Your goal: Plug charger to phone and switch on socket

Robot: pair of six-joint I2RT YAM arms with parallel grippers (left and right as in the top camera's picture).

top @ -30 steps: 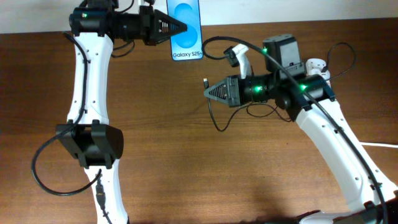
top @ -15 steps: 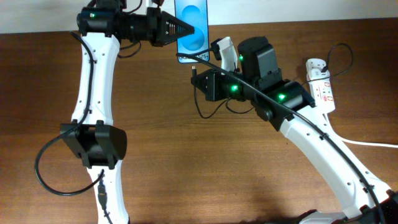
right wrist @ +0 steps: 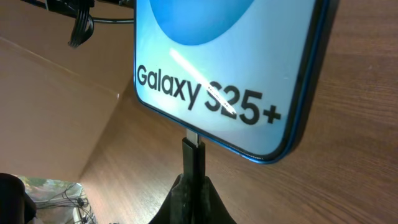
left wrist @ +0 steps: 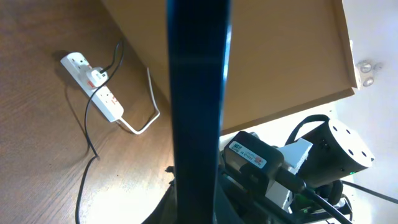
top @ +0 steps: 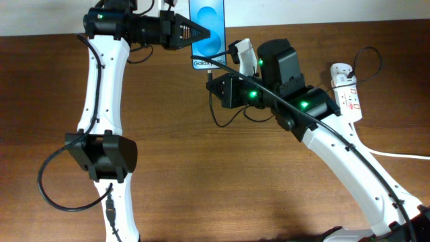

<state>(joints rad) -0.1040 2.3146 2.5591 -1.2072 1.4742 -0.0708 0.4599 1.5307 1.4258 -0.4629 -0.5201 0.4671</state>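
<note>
My left gripper [top: 193, 32] is shut on the phone [top: 208, 27] and holds it at the table's far edge, screen toward me. In the left wrist view the phone [left wrist: 196, 93] is edge-on, a dark blue bar between my fingers. My right gripper [top: 212, 82] is shut on the charger's black plug [right wrist: 193, 155]. The plug tip meets the phone's bottom edge under the "Galaxy S25+" text [right wrist: 208, 93]; how far it is in I cannot tell. The thin black cable [top: 218, 115] loops below my right wrist. The white socket [top: 345, 91] lies at the far right.
The socket [left wrist: 93, 93], its thick white cord [left wrist: 140, 121] and the thin black cable [left wrist: 87, 143] lie on the wooden table in the left wrist view. A brown board [left wrist: 280, 56] stands behind the table. The white cord runs off the right edge [top: 410, 156].
My right arm has moved slightly left and forward with the plug, from near the phone to the phone's bottom edge. My left gripper has shifted the phone slightly right. Little moved in the last half second.
</note>
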